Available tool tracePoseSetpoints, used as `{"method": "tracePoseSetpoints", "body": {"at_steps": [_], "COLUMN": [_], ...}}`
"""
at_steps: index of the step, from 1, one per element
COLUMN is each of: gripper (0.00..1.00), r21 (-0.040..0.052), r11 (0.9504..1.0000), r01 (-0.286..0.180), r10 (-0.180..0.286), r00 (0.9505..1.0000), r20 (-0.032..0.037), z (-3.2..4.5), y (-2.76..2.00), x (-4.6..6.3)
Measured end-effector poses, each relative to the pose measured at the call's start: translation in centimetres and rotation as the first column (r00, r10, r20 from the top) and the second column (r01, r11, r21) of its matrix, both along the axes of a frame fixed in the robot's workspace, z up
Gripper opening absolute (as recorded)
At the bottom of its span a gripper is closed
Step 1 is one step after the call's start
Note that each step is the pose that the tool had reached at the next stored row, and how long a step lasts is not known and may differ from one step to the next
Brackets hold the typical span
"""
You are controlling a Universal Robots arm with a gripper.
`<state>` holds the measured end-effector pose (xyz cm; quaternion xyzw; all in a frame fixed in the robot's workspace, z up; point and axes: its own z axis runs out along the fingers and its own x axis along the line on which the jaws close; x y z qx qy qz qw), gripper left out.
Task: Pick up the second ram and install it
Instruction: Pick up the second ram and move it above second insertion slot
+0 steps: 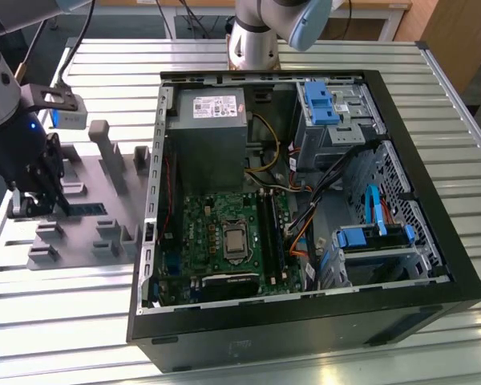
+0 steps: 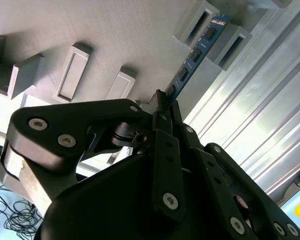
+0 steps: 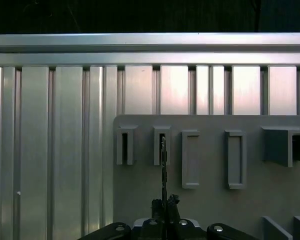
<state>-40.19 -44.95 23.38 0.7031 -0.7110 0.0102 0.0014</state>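
The black gripper's [image 2: 162, 102] jaws are clenched on the near end of the second ram [image 2: 195, 50], a thin blue-green circuit board with small black chips. It stands on edge, its far end between posts of the grey plastic fixture tray [image 2: 115, 30]. Well apart, the open black computer case [image 1: 305, 337] holds a green motherboard [image 1: 200, 233].

Exterior view: even overhead light, soft sheen on the ribbed metal table [image 1: 56, 321]. The PC case [image 1: 264, 341] interior goes dark under its near wall. Second wrist view: hard glare off the table ribs, one corner blown white, my gripper [image 2: 162, 97] links near-black, the second ram [image 2: 195, 52] reads bright blue. First wrist view: dim, with a black band beyond the table edge and streaky reflections on the ribs. The grey fixture tray [image 3: 210, 210] is flat-lit, its slots shadowed.
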Motion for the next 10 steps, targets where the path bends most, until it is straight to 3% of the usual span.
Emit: {"method": "tracePoseSetpoints", "body": {"at_steps": [10], "gripper": [0.14], "r21": [0.0000], "r11": [1.0000], "r01": [0.000], "r10": [0.000], "r00": [1.0000], "r20": [0.0001], "z": [0.72], "y": [0.00], "x": [0.00]}}
